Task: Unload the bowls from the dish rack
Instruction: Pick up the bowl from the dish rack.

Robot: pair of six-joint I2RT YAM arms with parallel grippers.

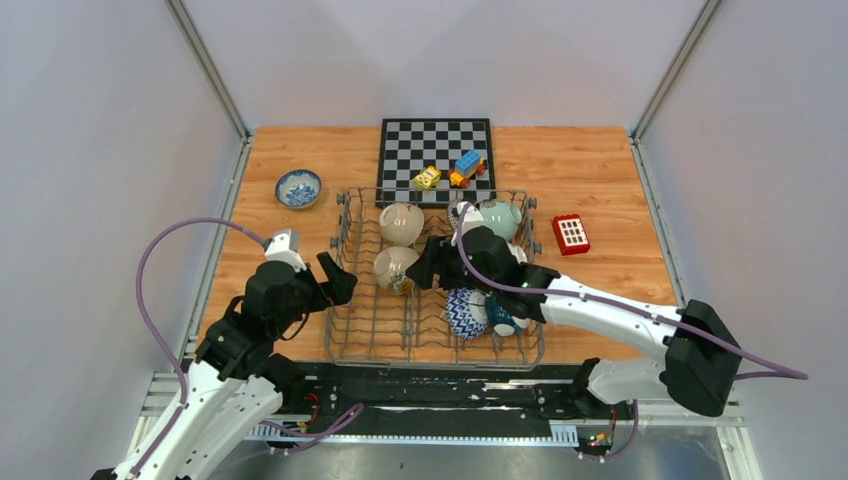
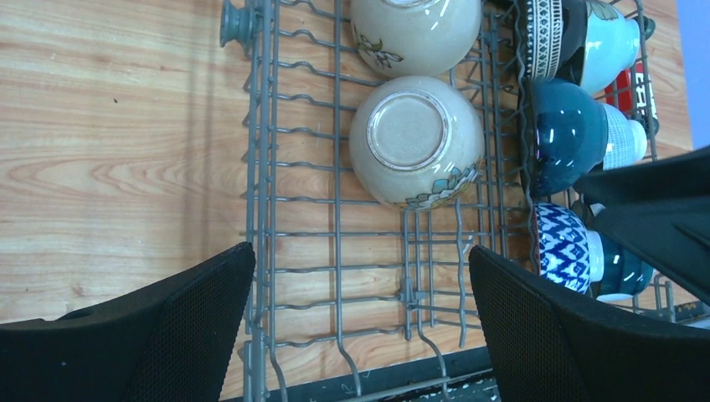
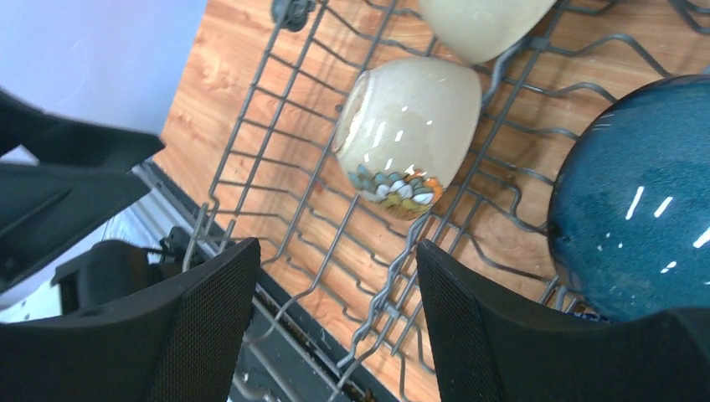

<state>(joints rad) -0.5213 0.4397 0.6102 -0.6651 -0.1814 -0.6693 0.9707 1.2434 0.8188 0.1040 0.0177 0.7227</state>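
Grey wire dish rack is on the wood-grain table, and the bowls are all tipped between its tines. On left wrist I see the cream glazed ceramic bowl foot-on, with a matte unglazed ring. Right wrist gives me its painted floral band, plus a glossy dark teal bowl. Left claw is spread wide and empty, over the rack's left wall. Right claw is apart, gripping nothing, near that cream bowl.

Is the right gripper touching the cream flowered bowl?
Apart. Right wrist view: the open right gripper sits short of the cream flowered bowl, gap visible.
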